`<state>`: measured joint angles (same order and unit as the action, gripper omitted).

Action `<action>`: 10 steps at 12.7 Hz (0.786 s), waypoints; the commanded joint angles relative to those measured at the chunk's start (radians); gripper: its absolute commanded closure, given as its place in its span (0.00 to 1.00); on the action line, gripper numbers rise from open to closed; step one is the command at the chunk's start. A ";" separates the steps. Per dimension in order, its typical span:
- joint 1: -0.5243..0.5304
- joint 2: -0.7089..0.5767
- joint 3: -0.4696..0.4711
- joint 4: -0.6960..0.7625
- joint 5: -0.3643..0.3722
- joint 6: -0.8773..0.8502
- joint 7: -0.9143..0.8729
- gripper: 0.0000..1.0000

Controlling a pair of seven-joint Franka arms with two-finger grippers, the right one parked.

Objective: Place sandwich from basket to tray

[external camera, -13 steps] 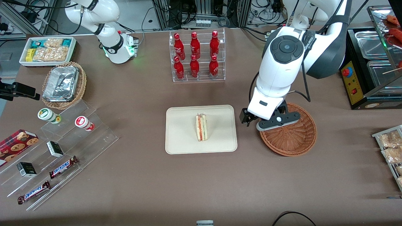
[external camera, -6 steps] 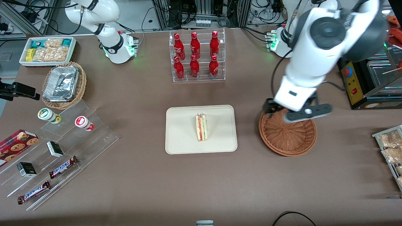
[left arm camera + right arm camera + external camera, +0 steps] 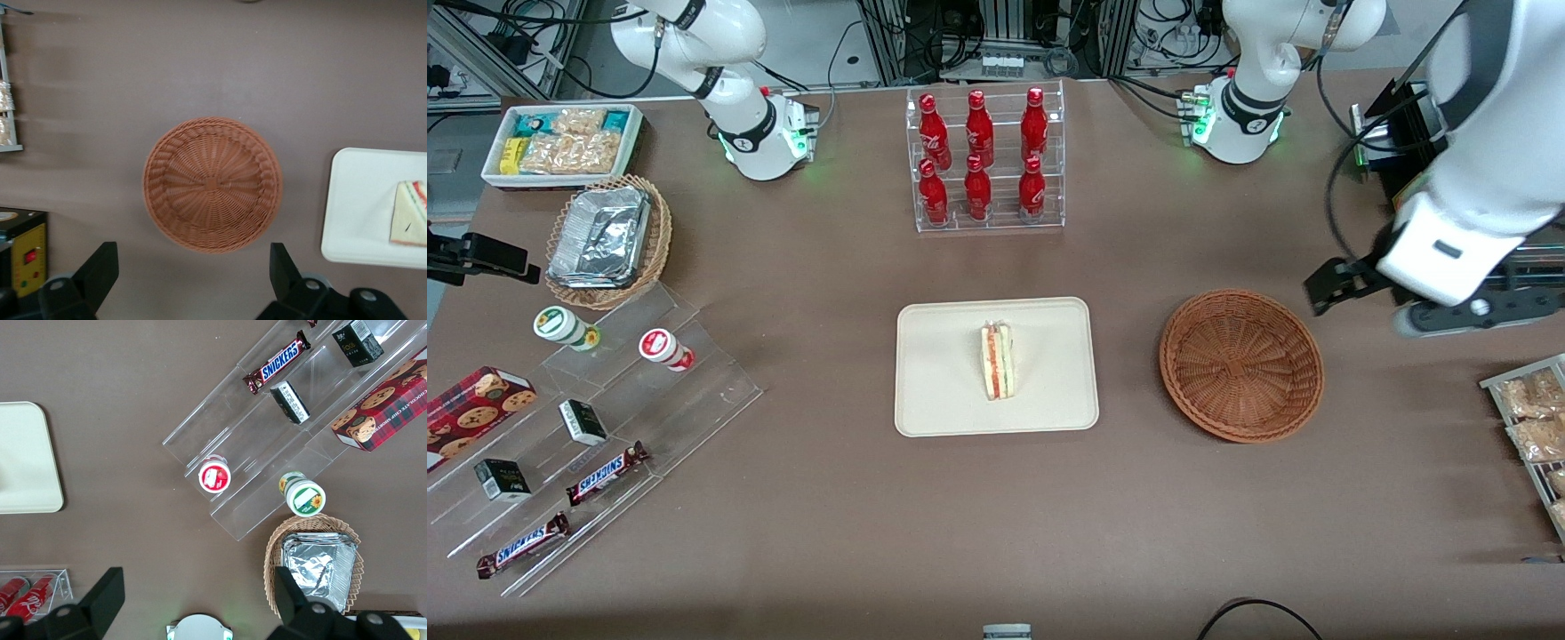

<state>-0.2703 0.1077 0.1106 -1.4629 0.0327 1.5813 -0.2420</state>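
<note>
The sandwich (image 3: 997,362) (image 3: 408,223), a white wedge with red and green layers, stands on the cream tray (image 3: 943,391) (image 3: 360,200) at mid-table. The reddish-brown woven basket (image 3: 1241,364) (image 3: 212,185) sits beside the tray, toward the working arm's end, with nothing in it. My gripper (image 3: 1476,311) (image 3: 192,280) hangs high over the table, past the basket toward the working arm's end. It is open, its fingers spread wide, and the empty basket shows between them.
A clear rack of red bottles (image 3: 985,160) stands farther from the camera than the tray. A food warmer with a yellow panel (image 3: 23,260) and a rack of snack packets (image 3: 1529,418) are near my gripper. Acrylic steps with snacks (image 3: 605,418) lie toward the parked arm's end.
My arm has swung away from above the basket toward the working arm's end of the table and risen. The basket is now fully uncovered. The sandwich and tray have not moved.
</note>
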 commanded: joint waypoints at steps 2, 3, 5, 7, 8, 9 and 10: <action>0.179 -0.058 -0.175 -0.046 -0.013 -0.046 0.065 0.00; 0.231 -0.095 -0.213 -0.086 -0.014 -0.040 0.137 0.00; 0.243 -0.118 -0.210 -0.106 -0.014 -0.041 0.214 0.00; 0.247 -0.112 -0.195 -0.097 -0.011 -0.032 0.219 0.00; 0.240 -0.109 -0.166 -0.093 -0.014 -0.032 0.219 0.00; 0.235 -0.105 -0.152 -0.082 -0.014 -0.033 0.219 0.00; 0.235 -0.102 -0.152 -0.064 -0.013 -0.040 0.222 0.00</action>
<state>-0.0402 0.0194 -0.0496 -1.5346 0.0323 1.5427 -0.0434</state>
